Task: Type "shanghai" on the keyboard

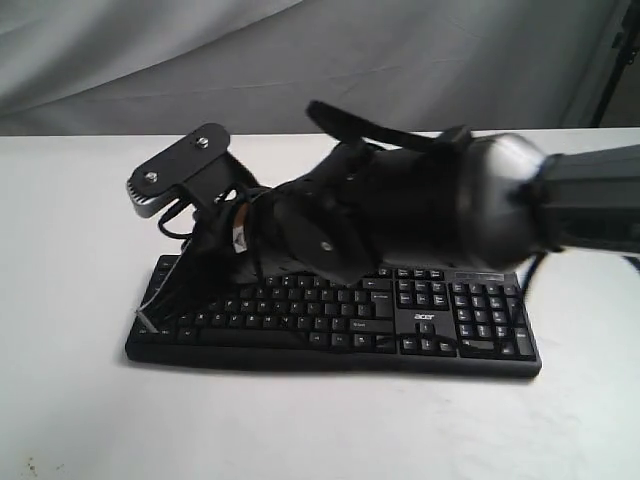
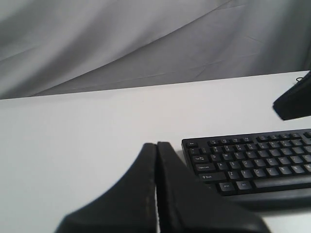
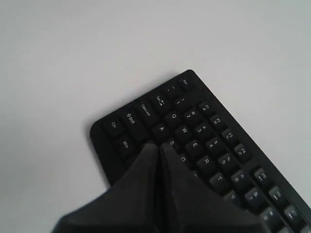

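The black keyboard with white legends and an acer logo lies on the white table. My right arm reaches across it from the right towards its left end. In the right wrist view my right gripper is shut and empty, its tips over the keyboard at the S key; whether they touch it I cannot tell. My left gripper is also shut with nothing in it. It is held above the table top, well back from the keyboard on the near side, pointing nearly level.
The white table stretches round the keyboard on all sides. A grey cloth backdrop hangs behind it. Part of the right arm shows dark above the keyboard's far rows in the left wrist view.
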`<state>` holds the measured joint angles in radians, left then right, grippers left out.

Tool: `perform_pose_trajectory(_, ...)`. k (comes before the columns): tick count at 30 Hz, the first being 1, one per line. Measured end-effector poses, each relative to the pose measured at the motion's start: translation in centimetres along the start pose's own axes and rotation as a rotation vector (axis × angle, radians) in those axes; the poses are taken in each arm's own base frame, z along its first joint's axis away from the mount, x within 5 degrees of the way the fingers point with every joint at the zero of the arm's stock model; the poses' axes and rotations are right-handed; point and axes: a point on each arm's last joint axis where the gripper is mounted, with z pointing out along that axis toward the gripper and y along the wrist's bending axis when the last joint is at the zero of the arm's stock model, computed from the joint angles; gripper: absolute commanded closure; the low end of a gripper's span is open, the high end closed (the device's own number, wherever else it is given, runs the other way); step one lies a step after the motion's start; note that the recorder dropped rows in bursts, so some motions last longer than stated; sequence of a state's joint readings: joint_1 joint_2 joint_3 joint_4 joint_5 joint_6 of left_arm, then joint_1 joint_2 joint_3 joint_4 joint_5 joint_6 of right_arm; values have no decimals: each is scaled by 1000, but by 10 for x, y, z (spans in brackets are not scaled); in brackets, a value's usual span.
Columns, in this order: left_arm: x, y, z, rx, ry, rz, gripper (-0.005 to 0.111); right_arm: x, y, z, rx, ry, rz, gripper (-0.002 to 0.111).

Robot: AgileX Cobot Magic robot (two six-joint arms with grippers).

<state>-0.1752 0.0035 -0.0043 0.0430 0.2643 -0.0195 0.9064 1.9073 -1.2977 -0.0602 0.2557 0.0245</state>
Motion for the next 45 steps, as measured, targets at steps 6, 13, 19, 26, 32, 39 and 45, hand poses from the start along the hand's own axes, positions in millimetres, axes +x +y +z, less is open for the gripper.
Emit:
perform_pose_trajectory(6, 0, 0, 0, 0, 0, 0, 107, 2, 1, 48, -1, 55, -25, 108)
perform_pose_trajectory(13, 0, 0, 0, 0, 0, 0, 107, 7, 2, 78, -6, 77, -10, 108)
perform_pose_trajectory(19, 0, 0, 0, 0, 0, 0, 107, 9, 1, 89, -5, 94, -7, 108)
perform_pose_trajectory(26, 0, 0, 0, 0, 0, 0, 107, 12, -2, 92, -1, 119, -15, 108)
perform_pose_trajectory(32, 0, 0, 0, 0, 0, 0, 107, 14, -7, 92, 5, 135, -12, 108)
perform_pose_trajectory(39, 0, 0, 0, 0, 0, 0, 107, 16, -9, 95, 7, 135, -14, 108)
perform_pose_trajectory(45, 0, 0, 0, 0, 0, 0, 107, 23, -8, 103, 7, 145, -18, 108)
